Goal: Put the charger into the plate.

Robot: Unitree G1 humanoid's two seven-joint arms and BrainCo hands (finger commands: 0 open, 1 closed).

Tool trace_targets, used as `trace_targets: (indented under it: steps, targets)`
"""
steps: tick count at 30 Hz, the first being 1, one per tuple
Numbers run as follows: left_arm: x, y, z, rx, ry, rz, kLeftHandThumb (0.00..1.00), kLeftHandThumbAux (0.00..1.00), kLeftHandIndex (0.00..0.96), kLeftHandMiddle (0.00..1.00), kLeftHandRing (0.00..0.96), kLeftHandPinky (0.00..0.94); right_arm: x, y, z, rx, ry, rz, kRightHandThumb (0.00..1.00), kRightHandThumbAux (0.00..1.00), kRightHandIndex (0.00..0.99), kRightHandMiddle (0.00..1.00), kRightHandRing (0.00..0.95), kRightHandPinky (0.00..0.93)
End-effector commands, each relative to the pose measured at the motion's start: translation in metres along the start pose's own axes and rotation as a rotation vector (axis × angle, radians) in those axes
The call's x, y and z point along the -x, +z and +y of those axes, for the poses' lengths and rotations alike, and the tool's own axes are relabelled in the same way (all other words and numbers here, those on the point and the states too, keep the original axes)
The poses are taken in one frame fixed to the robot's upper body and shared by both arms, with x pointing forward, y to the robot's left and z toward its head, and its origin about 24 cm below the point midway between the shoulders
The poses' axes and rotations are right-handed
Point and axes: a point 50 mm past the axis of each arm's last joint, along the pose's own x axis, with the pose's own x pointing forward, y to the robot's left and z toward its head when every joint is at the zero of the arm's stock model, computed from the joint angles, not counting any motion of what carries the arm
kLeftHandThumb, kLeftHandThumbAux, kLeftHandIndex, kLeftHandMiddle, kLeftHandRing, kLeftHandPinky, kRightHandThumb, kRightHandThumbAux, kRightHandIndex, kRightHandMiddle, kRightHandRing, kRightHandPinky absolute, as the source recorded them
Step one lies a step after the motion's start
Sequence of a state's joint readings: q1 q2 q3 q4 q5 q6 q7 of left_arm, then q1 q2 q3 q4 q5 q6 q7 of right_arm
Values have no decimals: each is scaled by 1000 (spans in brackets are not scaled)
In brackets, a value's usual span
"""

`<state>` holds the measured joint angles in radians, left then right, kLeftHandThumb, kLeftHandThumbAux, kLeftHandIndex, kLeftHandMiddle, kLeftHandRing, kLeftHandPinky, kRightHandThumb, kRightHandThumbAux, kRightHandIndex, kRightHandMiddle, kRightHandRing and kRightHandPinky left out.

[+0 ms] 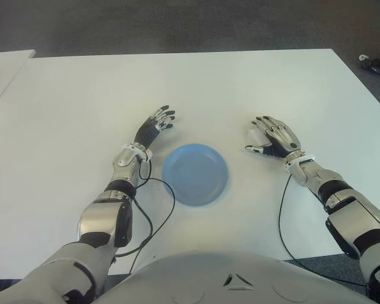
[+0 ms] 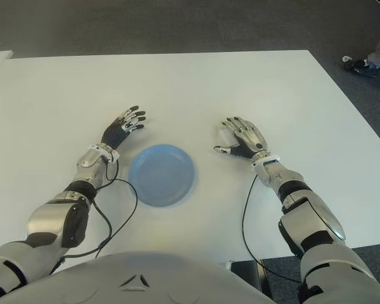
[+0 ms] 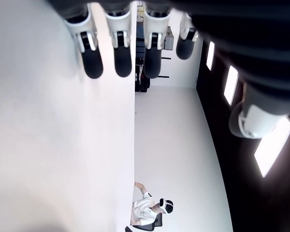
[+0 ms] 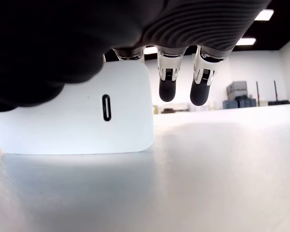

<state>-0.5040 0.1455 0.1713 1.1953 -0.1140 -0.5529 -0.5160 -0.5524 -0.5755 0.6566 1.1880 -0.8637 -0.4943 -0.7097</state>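
A white charger block [image 4: 87,116] with one port stands on the white table [image 1: 240,82], to the right of the blue plate [image 1: 195,174]. My right hand [image 1: 273,137] is low at the table right beside the charger [image 1: 255,134], which stands between the open thumb and fingers. Its fingers [image 4: 167,89] are extended past the block and the thumb sits beside it, with no grip closed on it. My left hand [image 1: 155,126] shows just left of the plate, fingers spread and holding nothing. The plate has nothing in it.
Black cables [image 1: 153,218] trail from both wrists across the near table. A second white table [image 1: 0,69] stands at the far left. A person's shoe [image 1: 373,62] shows on the dark floor at the far right; a seated person [image 3: 152,210] appears far off.
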Motion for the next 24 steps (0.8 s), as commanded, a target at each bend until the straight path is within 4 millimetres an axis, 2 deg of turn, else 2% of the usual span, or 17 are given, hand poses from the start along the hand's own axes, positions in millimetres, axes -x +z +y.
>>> trace_targets:
  steps: [1, 24]
  targets:
    - [10, -17, -1, 8, 4, 87, 16, 480, 95, 166, 152, 156, 24, -6, 25, 55, 160, 22, 301, 103, 30, 28, 0, 0]
    - [9, -18, -3, 33, 3, 86, 0, 448, 103, 186, 162, 147, 28, -12, 26, 24, 276, 19, 303, 181, 0, 0, 0, 0]
